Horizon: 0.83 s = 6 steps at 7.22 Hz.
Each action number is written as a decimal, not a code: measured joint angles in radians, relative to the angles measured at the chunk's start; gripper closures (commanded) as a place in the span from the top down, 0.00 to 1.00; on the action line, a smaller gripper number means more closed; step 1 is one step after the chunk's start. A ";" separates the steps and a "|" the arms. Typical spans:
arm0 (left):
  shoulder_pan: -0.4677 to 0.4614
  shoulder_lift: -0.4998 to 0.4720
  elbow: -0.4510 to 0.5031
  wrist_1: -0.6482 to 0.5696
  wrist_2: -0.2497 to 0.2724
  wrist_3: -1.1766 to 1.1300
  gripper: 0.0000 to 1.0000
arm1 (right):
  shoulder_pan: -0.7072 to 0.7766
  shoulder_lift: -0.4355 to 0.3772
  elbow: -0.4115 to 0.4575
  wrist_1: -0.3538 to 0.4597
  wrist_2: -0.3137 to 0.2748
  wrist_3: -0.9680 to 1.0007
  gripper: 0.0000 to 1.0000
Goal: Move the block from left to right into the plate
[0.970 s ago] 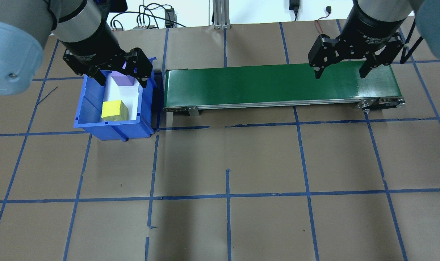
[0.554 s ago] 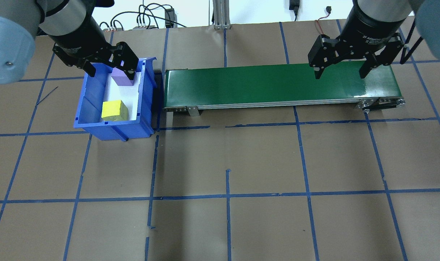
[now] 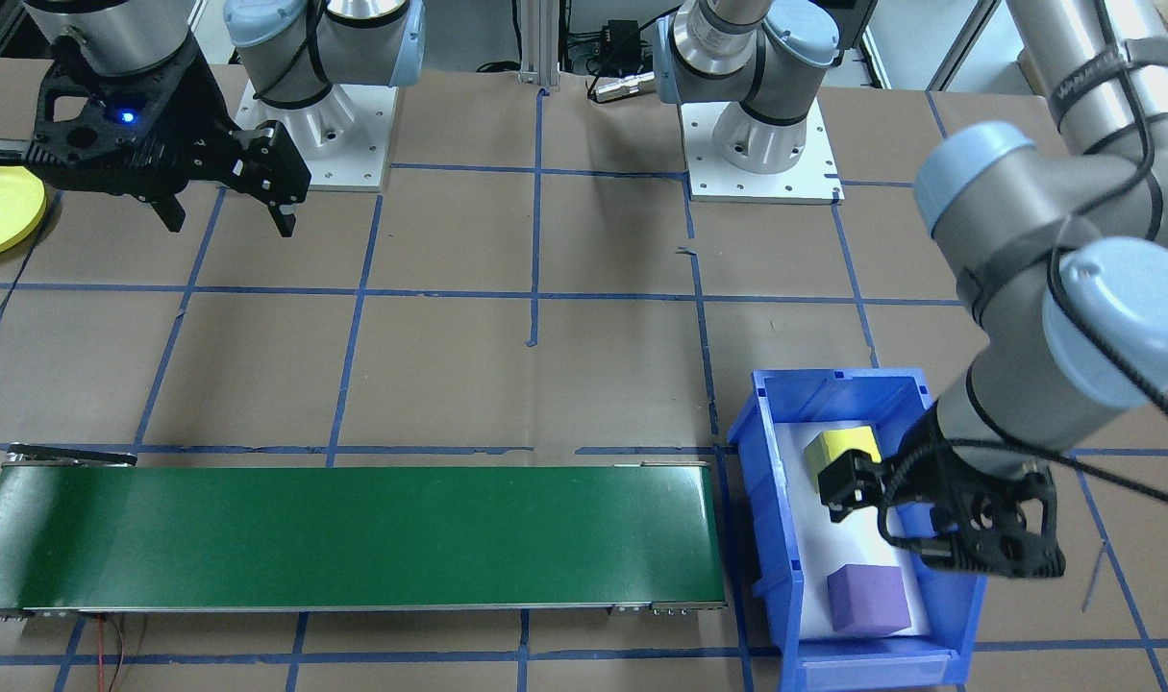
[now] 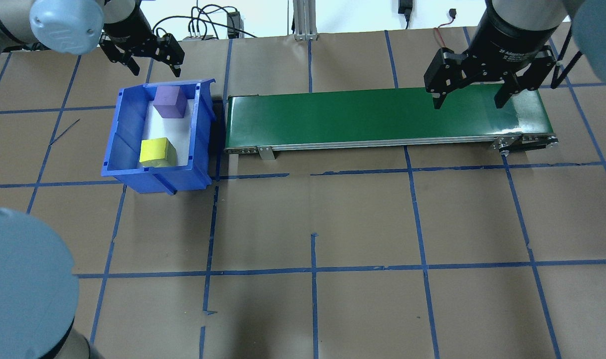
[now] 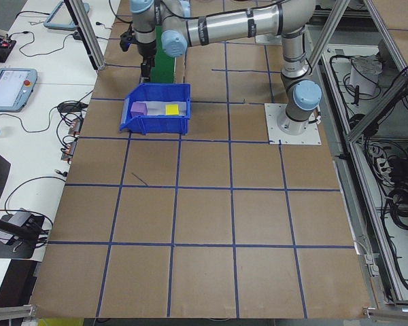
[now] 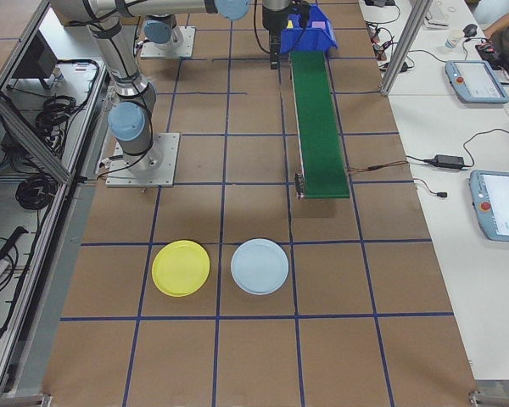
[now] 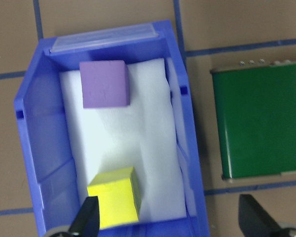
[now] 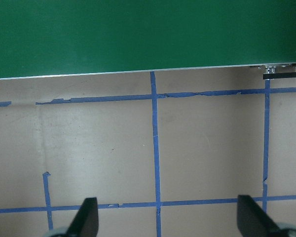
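Two foam blocks lie in a blue bin (image 4: pixel 112 144) on the robot's left: a purple block (image 4: pixel 169 102) at the far end and a yellow block (image 4: pixel 156 151) at the near end. My left gripper (image 4: pixel 148 56) hangs open and empty above the bin. The left wrist view looks down on the purple block (image 7: pixel 104 84) and the yellow block (image 7: pixel 114 197). My right gripper (image 4: pixel 468 102) hovers open and empty over the bare table on my side of the green conveyor belt (image 4: pixel 382 117). The yellow plate (image 6: pixel 181 268) lies on the table on the robot's right, beyond the belt's end.
A pale blue plate (image 6: pixel 260 266) lies beside the yellow one. The belt (image 3: pixel 353 533) runs from beside the bin (image 3: pixel 766 500) towards the plates. The table is brown paper with blue tape lines. Cables lie at its far edge.
In the overhead view my left gripper has shifted from over the purple block to past the bin's far rim, still open. Its elbow now shows at the bottom left. The right arm has not moved.
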 measured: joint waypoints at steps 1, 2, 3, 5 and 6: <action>0.008 -0.071 0.022 0.058 -0.001 0.013 1.00 | 0.000 0.000 0.000 0.000 0.000 0.001 1.00; 0.011 -0.121 0.021 0.109 0.000 0.019 1.00 | 0.000 0.000 0.000 0.000 0.000 0.001 1.00; 0.015 -0.149 0.003 0.151 0.000 0.021 1.00 | 0.000 0.000 0.000 0.000 0.001 0.001 1.00; 0.036 -0.168 -0.037 0.195 -0.002 0.024 1.00 | 0.000 0.000 0.000 0.000 0.001 0.001 1.00; 0.042 -0.178 -0.064 0.234 -0.006 0.029 0.89 | 0.000 0.000 0.000 0.000 0.001 0.001 1.00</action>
